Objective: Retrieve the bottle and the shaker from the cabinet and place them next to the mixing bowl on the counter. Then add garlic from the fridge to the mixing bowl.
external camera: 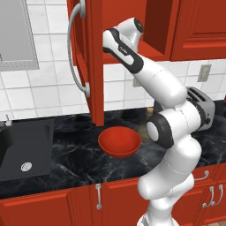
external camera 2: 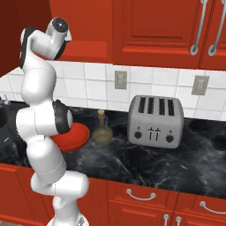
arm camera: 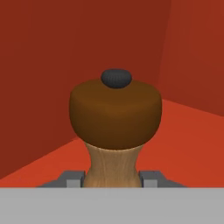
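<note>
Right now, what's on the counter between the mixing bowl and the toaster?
The bottle stands upright between the mixing bowl and toaster, close beside the bowl; right base view.

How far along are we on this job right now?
Done: the bottle stands on the counter beside the mixing bowl. In hand: inside the cabinet, the gripper is shut on the shaker. Left: set the shaker by the bowl, then fetch the garlic from the fridge.

You see the shaker (arm camera: 114,127) upright on the red floor of the cabinet (external camera: 95,66), door swung open: pale wooden waist, wide dark-brown cap, small black knob. The olive-brown bottle (external camera 2: 102,129) stands upright on the counter (external camera 2: 132,159), just beside the red-orange mixing bowl (external camera: 119,142).
</note>
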Robot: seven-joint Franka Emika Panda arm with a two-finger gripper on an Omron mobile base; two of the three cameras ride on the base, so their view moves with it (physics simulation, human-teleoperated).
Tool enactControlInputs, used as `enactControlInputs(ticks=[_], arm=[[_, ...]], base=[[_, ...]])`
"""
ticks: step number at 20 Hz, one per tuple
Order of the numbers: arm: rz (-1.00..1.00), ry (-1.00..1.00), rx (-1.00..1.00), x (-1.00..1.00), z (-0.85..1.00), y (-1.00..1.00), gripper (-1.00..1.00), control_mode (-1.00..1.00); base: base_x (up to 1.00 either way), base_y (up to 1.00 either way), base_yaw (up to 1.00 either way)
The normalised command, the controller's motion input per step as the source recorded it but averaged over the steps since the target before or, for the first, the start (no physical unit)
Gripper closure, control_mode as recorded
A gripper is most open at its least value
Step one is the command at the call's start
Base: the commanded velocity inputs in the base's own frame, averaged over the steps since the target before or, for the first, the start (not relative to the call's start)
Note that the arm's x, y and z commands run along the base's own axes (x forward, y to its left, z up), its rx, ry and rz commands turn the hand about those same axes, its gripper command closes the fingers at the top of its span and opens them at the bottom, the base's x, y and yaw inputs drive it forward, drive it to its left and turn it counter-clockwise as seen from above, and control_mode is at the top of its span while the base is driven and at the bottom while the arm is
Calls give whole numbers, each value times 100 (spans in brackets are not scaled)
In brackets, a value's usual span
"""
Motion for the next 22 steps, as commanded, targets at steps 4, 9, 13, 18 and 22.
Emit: enactControlInputs(ticks=[4, 9, 13, 18, 22], arm=[[-7, 0, 4, -8, 5, -34, 100, -100], [-16, -3, 4, -49, 8, -38, 100, -100], [-26, -17, -9, -94, 87, -21, 100, -100], [-28, -12, -3, -97, 36, -47, 100, -100], [-29, -6, 0, -94, -9, -69, 100, -100]], base=[[0, 0, 0], [0, 0, 0], [0, 0, 0], [0, 0, 0], [0, 0, 0]])
